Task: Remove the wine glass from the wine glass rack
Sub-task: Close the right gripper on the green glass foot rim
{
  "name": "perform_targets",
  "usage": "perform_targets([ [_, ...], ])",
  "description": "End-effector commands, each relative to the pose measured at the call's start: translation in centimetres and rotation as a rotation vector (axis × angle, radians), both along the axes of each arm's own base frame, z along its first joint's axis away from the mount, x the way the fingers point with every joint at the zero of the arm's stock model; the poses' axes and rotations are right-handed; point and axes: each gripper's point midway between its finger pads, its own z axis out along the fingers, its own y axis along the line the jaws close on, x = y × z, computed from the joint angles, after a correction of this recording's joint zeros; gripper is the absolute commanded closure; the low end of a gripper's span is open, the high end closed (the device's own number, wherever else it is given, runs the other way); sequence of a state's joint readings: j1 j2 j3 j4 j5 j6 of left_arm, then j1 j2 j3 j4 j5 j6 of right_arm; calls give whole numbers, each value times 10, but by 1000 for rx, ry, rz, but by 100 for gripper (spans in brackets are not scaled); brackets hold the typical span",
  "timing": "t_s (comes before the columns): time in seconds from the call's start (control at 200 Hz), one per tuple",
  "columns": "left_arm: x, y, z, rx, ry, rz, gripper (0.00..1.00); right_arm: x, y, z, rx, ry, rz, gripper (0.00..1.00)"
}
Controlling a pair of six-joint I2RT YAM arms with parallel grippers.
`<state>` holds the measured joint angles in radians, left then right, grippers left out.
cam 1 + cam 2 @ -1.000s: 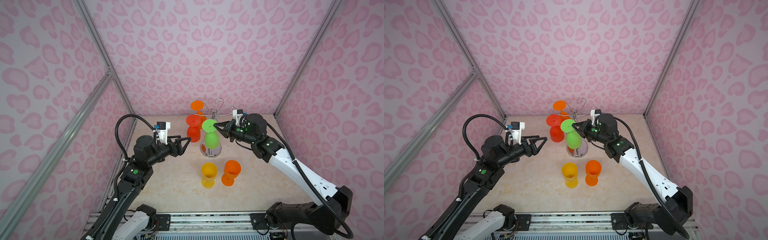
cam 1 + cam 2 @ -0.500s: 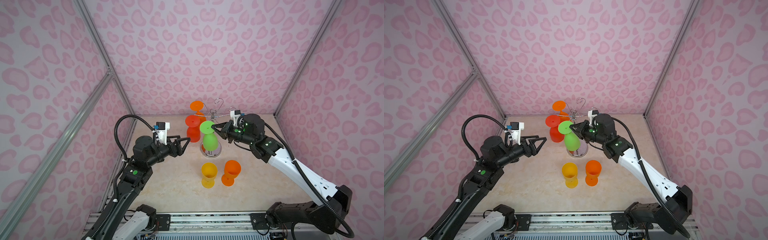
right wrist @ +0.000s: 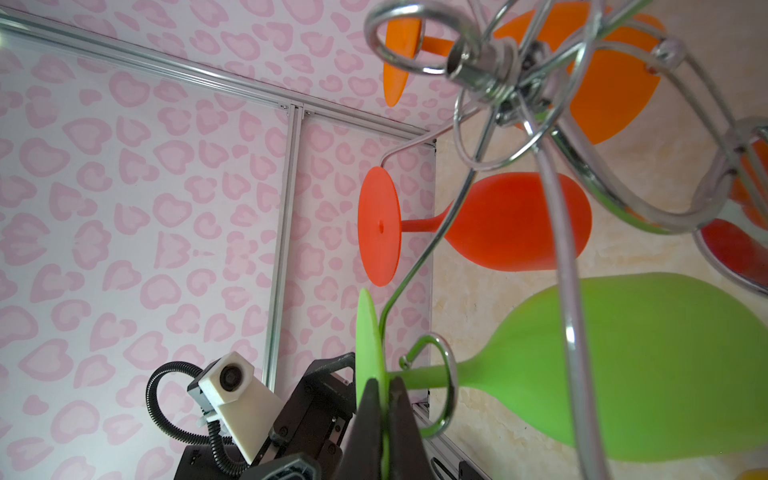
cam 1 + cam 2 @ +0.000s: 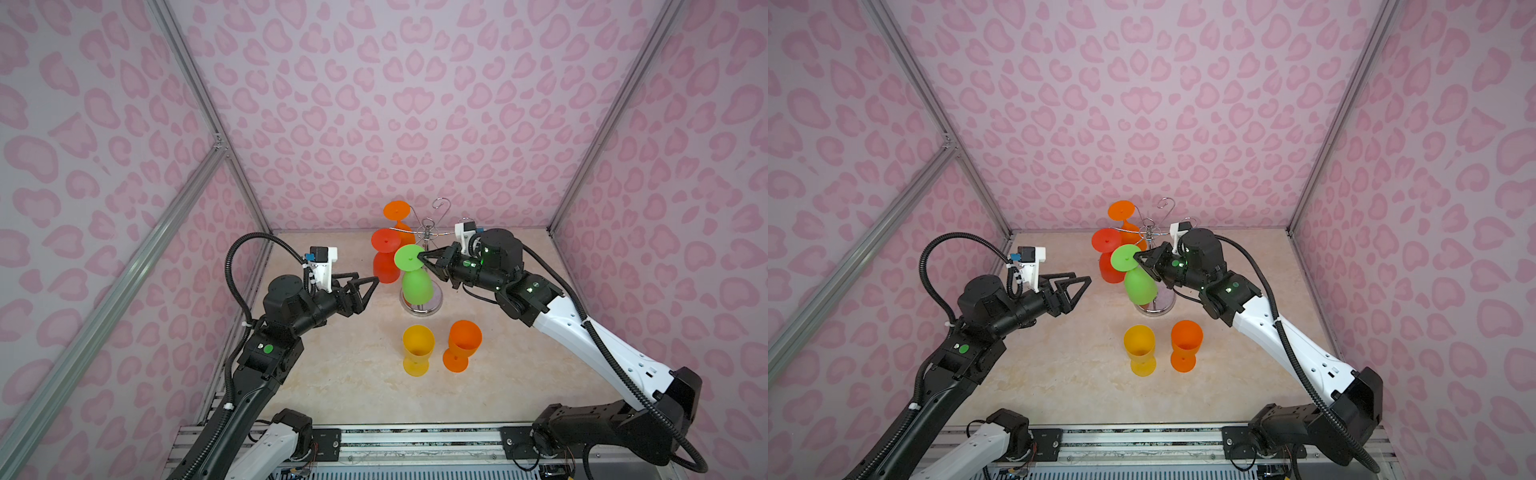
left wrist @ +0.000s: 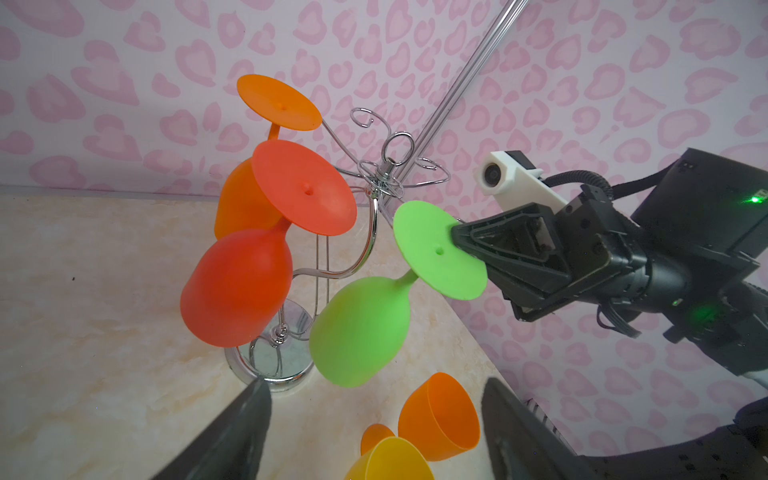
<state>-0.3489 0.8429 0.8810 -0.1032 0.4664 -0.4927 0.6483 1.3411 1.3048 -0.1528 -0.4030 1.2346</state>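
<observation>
Your right gripper (image 4: 424,259) is pinched shut on the rim of the green glass's (image 4: 415,284) foot disc. The right wrist view shows both fingers (image 3: 365,419) flat against the disc. The green glass hangs bowl-down and tilted, over the rack's (image 4: 428,232) round base. Its stem sits inside a hook curl, so it isn't off the rack yet. Your left gripper (image 4: 370,280) is wide open and holds nothing. It hovers above the table (image 4: 353,374), just beside the red glass (image 4: 386,266) but not touching it. The red glass and an orange glass (image 4: 399,216) hang upside down on hooks behind the green one. A yellow glass (image 4: 417,349) and another orange one (image 4: 463,345) stand upright side by side on the table, in front of the rack.
</observation>
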Motion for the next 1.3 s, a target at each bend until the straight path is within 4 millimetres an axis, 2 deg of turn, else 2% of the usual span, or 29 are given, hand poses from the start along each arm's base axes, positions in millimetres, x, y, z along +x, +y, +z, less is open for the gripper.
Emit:
perform_targets([
  [0.0, 0, 0, 3, 5, -26, -3, 19, 2, -3, 2, -14, -23, -19, 100],
  [0.57, 0, 2, -2, 7, -20, 3, 18, 0, -1, 7, -23, -35, -25, 100],
  [1.295, -3, 3, -3, 7, -23, -1, 19, -5, 13, 12, -33, -54, 8, 100],
])
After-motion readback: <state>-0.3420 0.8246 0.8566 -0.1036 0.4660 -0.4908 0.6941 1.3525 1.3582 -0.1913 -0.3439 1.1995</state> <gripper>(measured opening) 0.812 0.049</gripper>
